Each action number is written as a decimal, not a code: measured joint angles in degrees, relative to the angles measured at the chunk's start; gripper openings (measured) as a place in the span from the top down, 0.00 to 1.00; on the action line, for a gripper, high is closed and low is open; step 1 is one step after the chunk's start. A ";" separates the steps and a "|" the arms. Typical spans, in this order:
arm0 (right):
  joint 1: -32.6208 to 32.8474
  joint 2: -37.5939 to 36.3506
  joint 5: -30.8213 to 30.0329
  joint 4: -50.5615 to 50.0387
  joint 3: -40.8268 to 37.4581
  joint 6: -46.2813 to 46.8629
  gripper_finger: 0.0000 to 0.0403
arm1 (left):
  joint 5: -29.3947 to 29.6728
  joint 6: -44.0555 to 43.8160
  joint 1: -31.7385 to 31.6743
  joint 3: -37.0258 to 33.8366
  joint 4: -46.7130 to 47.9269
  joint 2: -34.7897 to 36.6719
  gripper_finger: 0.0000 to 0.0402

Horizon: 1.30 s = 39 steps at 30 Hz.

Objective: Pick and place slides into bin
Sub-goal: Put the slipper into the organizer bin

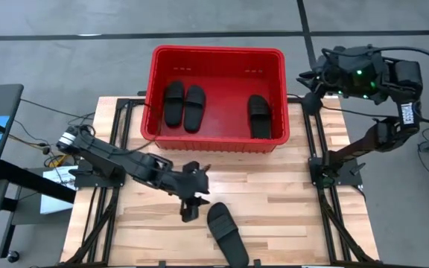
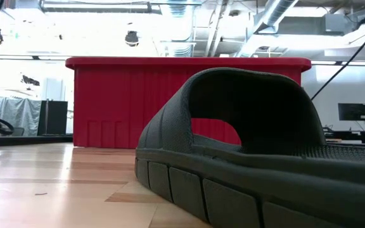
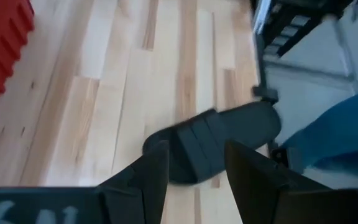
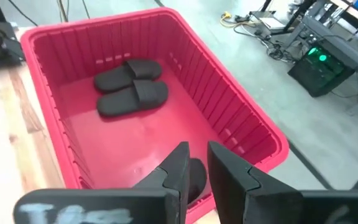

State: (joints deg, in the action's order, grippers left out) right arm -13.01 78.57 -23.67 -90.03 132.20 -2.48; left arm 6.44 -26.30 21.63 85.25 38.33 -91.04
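Observation:
The red bin point(image 1: 218, 50) stands at the table's far middle and holds three black slides: two side by side at its left point(image 1: 173, 102) point(image 1: 194, 106) and one at its right point(image 1: 258, 115), all lying on its floor. A fourth slide point(image 1: 227, 232) lies sole down on the table near the front edge and fills the low view point(image 2: 246, 158). My left gripper point(image 1: 190, 210) is open just left of this slide's far end, which shows beyond its fingers point(image 3: 216, 137). My right gripper point(image 1: 306, 77) hovers over the bin's right rim, its fingers point(image 4: 197, 158) a narrow gap apart and empty.
Bare wooden table point(image 1: 289, 179) lies between the bin and the fourth slide. Dark frame rails point(image 1: 319, 171) run along both table sides. Cables and equipment sit on the floor beyond the table's left edge point(image 1: 51, 149).

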 joint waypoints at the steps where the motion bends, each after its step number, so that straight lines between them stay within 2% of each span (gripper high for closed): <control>1: 0.30 -0.14 0.00 0.00 0.00 0.36 0.87 | 0.13 -0.07 0.13 1.47 1.95 -1.36 0.64; 6: 2.00 -1.07 0.09 0.02 -0.02 2.11 0.87 | 0.21 -4.36 0.22 6.24 5.07 -8.03 0.64; 11: 3.78 -1.46 0.08 0.02 -0.02 2.53 0.87 | 0.09 -11.10 0.13 9.00 4.22 -13.09 0.64; 20: 5.97 -1.82 0.08 0.02 -0.04 -0.21 0.87 | 0.32 -16.62 -0.28 9.69 4.79 -19.37 0.64; 28: 7.05 -1.82 0.08 0.02 -0.04 -2.52 0.87 | -0.10 -18.46 -1.74 9.67 5.60 -24.65 0.64; 35: 7.03 -1.99 0.30 0.02 -0.04 -4.03 0.87 | -6.13 -18.56 -2.40 9.62 6.14 -28.13 0.64; 39: 7.03 -2.31 0.29 0.02 -0.04 -4.99 0.87 | -5.76 -18.57 -2.46 9.58 6.05 -28.26 0.64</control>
State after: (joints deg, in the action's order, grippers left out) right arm -5.98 76.26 -23.38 -90.02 132.16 -7.47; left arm 0.67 -44.87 19.17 94.83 44.37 -119.30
